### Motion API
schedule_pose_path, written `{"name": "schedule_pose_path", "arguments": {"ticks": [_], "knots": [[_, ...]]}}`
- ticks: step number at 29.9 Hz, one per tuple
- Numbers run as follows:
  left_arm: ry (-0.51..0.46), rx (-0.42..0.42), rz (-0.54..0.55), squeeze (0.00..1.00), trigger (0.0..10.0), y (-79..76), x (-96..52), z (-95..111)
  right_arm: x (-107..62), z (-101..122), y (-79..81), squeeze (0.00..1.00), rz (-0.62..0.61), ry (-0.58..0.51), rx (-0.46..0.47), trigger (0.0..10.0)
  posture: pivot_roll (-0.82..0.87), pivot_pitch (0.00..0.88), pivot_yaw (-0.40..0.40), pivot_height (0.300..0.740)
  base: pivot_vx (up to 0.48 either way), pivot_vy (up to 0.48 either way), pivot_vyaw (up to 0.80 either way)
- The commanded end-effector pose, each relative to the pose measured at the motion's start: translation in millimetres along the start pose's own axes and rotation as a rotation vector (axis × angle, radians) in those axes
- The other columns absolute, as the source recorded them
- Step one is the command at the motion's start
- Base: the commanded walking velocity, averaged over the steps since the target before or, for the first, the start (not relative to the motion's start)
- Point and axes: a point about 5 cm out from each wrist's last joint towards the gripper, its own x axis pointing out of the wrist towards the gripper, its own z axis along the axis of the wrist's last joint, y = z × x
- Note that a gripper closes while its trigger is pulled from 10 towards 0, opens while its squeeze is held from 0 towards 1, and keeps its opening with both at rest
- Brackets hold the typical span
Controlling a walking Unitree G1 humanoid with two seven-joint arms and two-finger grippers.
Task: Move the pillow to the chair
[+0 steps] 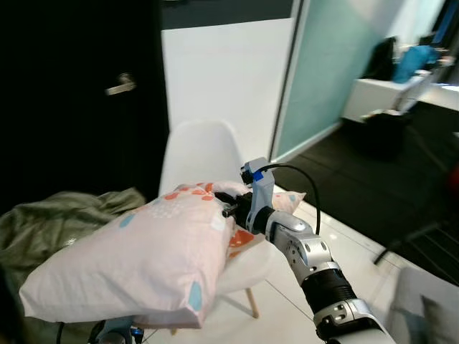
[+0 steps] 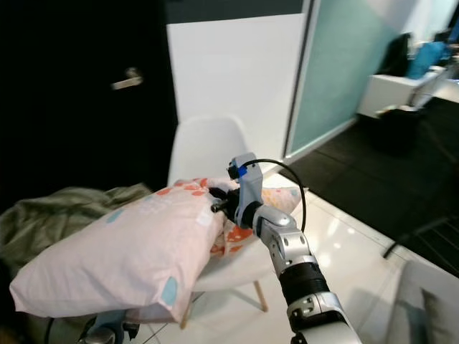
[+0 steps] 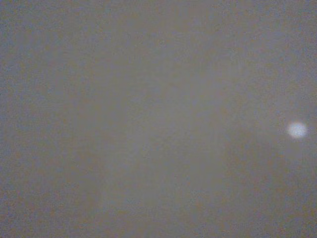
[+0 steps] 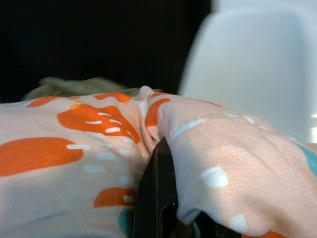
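Carrying step: the right gripper (image 1: 228, 208) has its fingers clamped on a fold of the pillow (image 1: 143, 251), which hangs over the white chair (image 1: 197, 154). The left gripper (image 1: 115, 331) is under the pillow; its fingers cannot be judged. Next: lower the pillow onto the seat, then release.

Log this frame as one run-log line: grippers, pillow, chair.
right gripper: pinching pillow fabric | pillow: far end over chair seat, near end hanging off | chair: white, upright | left gripper: under pillow, state unclear
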Motion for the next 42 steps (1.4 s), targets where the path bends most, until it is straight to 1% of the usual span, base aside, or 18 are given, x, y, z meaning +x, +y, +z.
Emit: {"name": "schedule_pose_path", "arguments": {"ticks": [1, 3, 4, 5, 7, 10, 19, 22, 25, 31, 36, 39, 40, 42], "knots": [[-0.011, -0.006, -0.01, 0.0, 10.0, -2.2, -0.1, 2, 0.9, 25, -5.2, 0.0, -0.03, -0.111, -0.042, 10.0, -0.1, 0.001, -0.053, 0.723, 0.0, 0.0, -0.77], [-0.011, -0.006, -0.01, 0.0, 10.0, -2.2, -0.1, 2, 1.4, 24, -5.5, 0.0, -0.034, -0.113, -0.039, 10.0, -0.1, 0.001, -0.053, 0.723, 0.0, 0.0, -0.77], [-0.012, -0.012, -0.011, 0.0, 10.0, -2.5, -0.2, 1, 2.5, 26, -5.1, 0.0, -0.041, -0.116, -0.065, 10.0, -0.1, 0.0, -0.054, 0.723, 0.0, 0.0, 0.0], [-0.012, -0.012, -0.011, 0.0, 10.0, -2.5, -0.2, 1, 2.5, 26, -5.1, 0.0, -0.041, -0.116, -0.065, 10.0, -0.1, 0.0, -0.054, 0.723, 0.0, 0.0, 0.0], [-0.011, -0.016, -0.02, 0.0, 10.0, -3.1, -0.3, 1, 3.7, 27, -5.1, 0.0, -0.055, -0.115, -0.115, 10.0, -0.09, 0.0, -0.055, 0.723, 0.0, 0.0, 0.0], [-0.011, -0.013, -0.033, 0.0, 10.0, -3.8, -0.4, 1, 4.6, 31, -7.0, 0.0, -0.082, -0.128, -0.15, 10.0, -0.1, 0.0, -0.056, 0.723, 0.101, 0.0, 0.0], [-0.012, -0.01, -0.033, 0.0, 10.0, -3.7, -0.2, 1, 5.1, 33, -10.1, 0.0, -0.101, -0.14, -0.165, 10.0, -0.1, 0.006, -0.054, 0.723, 0.316, 0.0, 0.0], [-0.014, -0.008, -0.033, 0.0, 10.0, -3.6, -0.1, 2, 4.8, 32, -6.3, 0.0, -0.069, -0.153, -0.163, 10.0, -0.1, 0.009, -0.052, 0.723, 0.314, 0.0, 0.0], [-0.015, -0.008, -0.036, 0.0, 10.0, -3.5, 0.0, 2, 2.9, 32, 1.5, 0.0, 0.006, -0.193, -0.145, 10.0, -0.1, 0.01, -0.052, 0.723, 0.326, 0.0, 0.0], [-0.016, -0.006, -0.038, 0.0, 10.0, -3.1, 0.2, 3, 3.5, 34, 4.1, 0.0, 0.043, -0.19, -0.178, 10.0, -0.1, 0.012, -0.051, 0.723, 0.346, 0.0, 0.79], [-0.017, -0.006, -0.038, 0.0, 10.0, -2.8, 0.3, 4, 4.2, 34, 9.3, 0.0, 0.091, -0.192, -0.171, 10.0, -0.1, 0.013, -0.051, 0.723, 0.351, 0.0, 0.79], [-0.017, -0.005, -0.038, 0.0, 10.0, -2.8, 0.3, 4, 4.2, 34, 10.3, 0.0, 0.1, -0.19, -0.172, 10.0, -0.1, 0.013, -0.051, 0.723, 0.352, 0.0, 0.79], [-0.017, -0.005, -0.038, 0.0, 10.0, -2.8, 0.3, 4, 5.0, 32, 9.8, 0.0, 0.091, -0.178, -0.169, 10.0, -0.1, 0.013, -0.051, 0.723, 0.352, 0.0, 0.54], [-0.016, -0.007, -0.034, 0.0, 10.0, -2.6, 0.2, 3, 7.4, 27, 2.6, 0.0, 0.006, -0.13, -0.195, 10.0, -0.1, 0.015, -0.051, 0.723, 0.347, 0.0, 0.0]]}}
